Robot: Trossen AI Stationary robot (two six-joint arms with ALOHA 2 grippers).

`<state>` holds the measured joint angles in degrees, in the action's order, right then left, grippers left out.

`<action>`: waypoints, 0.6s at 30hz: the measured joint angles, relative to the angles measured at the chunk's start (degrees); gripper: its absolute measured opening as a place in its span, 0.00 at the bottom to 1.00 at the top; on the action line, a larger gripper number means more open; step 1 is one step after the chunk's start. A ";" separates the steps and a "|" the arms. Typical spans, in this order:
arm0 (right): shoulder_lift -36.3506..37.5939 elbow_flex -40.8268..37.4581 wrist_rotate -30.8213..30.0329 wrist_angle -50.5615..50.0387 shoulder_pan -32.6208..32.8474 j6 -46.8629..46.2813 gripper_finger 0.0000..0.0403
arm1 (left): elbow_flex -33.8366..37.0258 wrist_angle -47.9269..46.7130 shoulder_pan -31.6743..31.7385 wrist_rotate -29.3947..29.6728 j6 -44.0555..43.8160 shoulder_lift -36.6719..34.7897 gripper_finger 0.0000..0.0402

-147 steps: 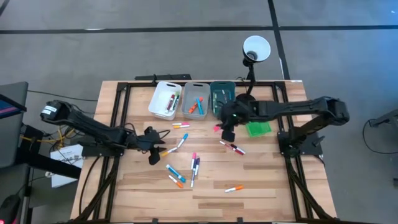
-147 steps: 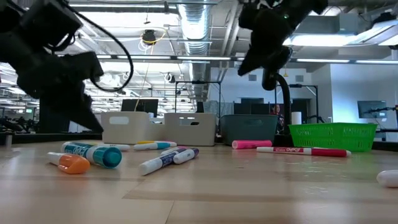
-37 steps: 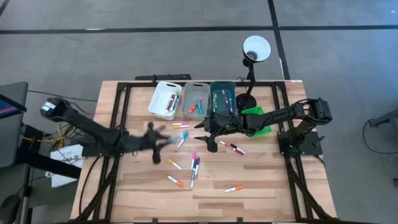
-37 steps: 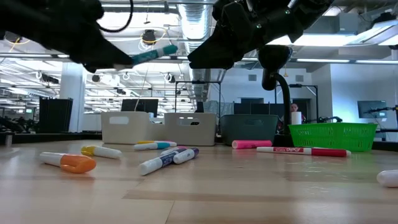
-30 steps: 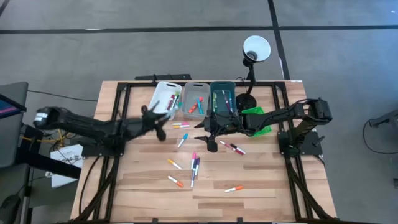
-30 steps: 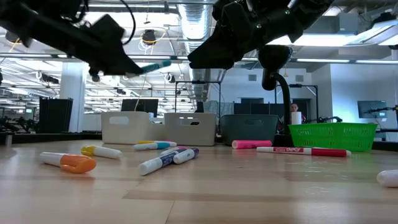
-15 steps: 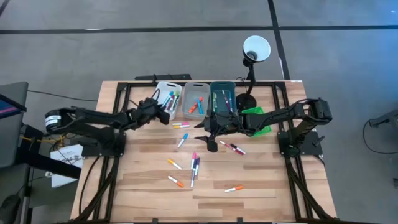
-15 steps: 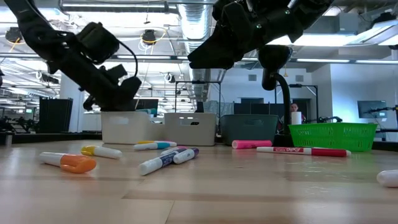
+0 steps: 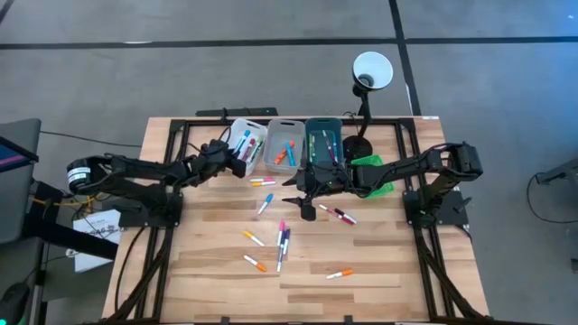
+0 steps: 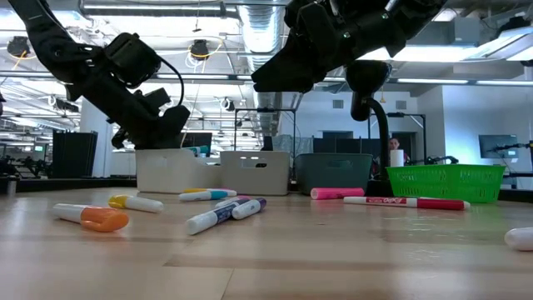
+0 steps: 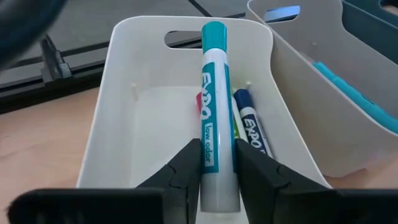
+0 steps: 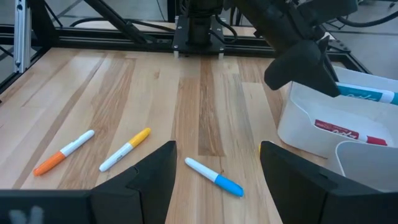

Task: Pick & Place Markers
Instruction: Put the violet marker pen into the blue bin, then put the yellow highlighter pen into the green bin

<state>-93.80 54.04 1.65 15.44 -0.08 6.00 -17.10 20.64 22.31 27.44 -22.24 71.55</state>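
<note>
my two skinny matte-black arms, chunky rounded joints, black cables looped along them, blunt flat black fingers, pale cap on my left base

Overhead looks straight down; low looks level; both seemingly share the white bin.

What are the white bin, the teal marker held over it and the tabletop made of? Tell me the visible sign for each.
White bin: looks like moulded plastic, matte, with rounded corners and a cut-out handle slot.
Teal marker, held by the left gripper: probably plastic, with a glossy white barrel, printed label and teal cap.
Tabletop: apparently wood, with pale planks, visible grain and a smooth, lightly sealed look.
</note>
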 joint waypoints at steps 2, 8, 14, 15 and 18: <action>0.00 0.00 0.00 0.00 0.00 0.00 0.55 | 0.00 0.00 0.00 0.00 -0.02 0.00 0.22; 0.00 0.00 0.02 0.02 0.00 0.00 0.55 | 0.02 0.11 -0.01 -0.07 -0.04 0.00 0.27; 0.00 0.00 0.02 0.02 0.00 0.00 0.55 | 0.13 1.03 0.00 -0.14 0.99 0.10 0.39; 0.00 0.00 0.02 0.02 0.00 0.00 0.55 | 0.22 1.76 0.00 -0.33 1.78 0.14 0.40; -0.07 0.00 0.02 0.01 0.00 0.00 0.55 | 0.36 5.26 -0.50 -0.47 3.96 0.12 0.42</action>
<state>-93.87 54.04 1.67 15.46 -0.08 6.00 -16.74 25.91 21.81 26.97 -18.28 71.67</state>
